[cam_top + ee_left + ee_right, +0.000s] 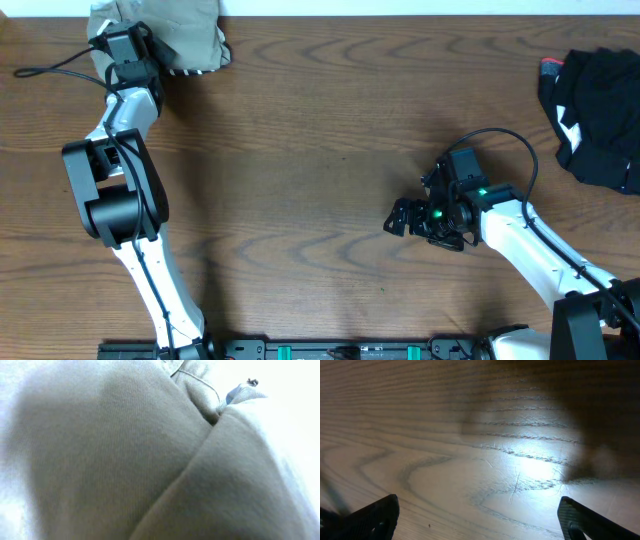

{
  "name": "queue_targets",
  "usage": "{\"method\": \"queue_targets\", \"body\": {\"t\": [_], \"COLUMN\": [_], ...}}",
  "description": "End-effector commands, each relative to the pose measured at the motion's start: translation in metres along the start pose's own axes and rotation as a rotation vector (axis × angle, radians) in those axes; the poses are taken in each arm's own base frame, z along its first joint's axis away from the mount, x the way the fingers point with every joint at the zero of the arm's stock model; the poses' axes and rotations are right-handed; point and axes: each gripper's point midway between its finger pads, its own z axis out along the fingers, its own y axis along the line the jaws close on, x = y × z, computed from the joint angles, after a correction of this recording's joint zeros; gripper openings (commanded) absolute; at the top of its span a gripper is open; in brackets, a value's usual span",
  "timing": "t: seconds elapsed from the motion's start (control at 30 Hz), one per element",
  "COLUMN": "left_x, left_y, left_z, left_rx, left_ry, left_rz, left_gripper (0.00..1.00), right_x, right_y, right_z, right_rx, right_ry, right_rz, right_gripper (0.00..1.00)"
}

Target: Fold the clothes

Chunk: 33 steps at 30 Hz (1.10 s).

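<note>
khaki garment [125,460]: matt twill cloth | table [470,420]: wood grain, smooth, sl. sheen

The middle of the wooden table [320,130] is left bare, and a wide lane is offered across it from 12 o'clock to 6 o'clock. At 11 o'clock the way is blocked by the khaki-grey garment [185,35], bunched at the far edge. The left arm [120,190] is stretched up to it from 7 o'clock, and a black cable [45,68] is trailed at 10 o'clock. The left wrist view is filled by khaki cloth pressed close. At 2 o'clock a black garment [600,110] is heaped by the right edge. The right arm [520,235] is laid across 4 to 5 o'clock. Under the right gripper [398,217] only bare wood is seen between its widely parted fingertips [375,517].
</note>
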Motion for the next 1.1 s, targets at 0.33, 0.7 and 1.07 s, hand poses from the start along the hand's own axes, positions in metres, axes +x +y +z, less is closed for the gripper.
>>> {"method": "queue_targets", "body": {"t": [0.33,0.7,1.07], "left_x": [-0.034,-0.026,-0.004], "left_y": [0.051,0.035,0.016], "left_z": [0.001,0.007,0.021], "left_rx": [-0.156,-0.067,-0.005], "left_ry": [-0.101,-0.074,-0.075], "left_rz": [0.054,0.08,0.099], "left_gripper": [0.11,0.11,0.17], "right_x": [0.002,0.004,0.007], "right_y": [-0.002,0.0,0.0], "right_z": [-0.003,-0.003,-0.003], "right_rx": [0.001,-0.01,-0.016], "right_ry": [0.003,0.012,0.027], "right_rz": [-0.008,-0.007,-0.002], "right_gripper": [0.99,0.99,0.99]}}
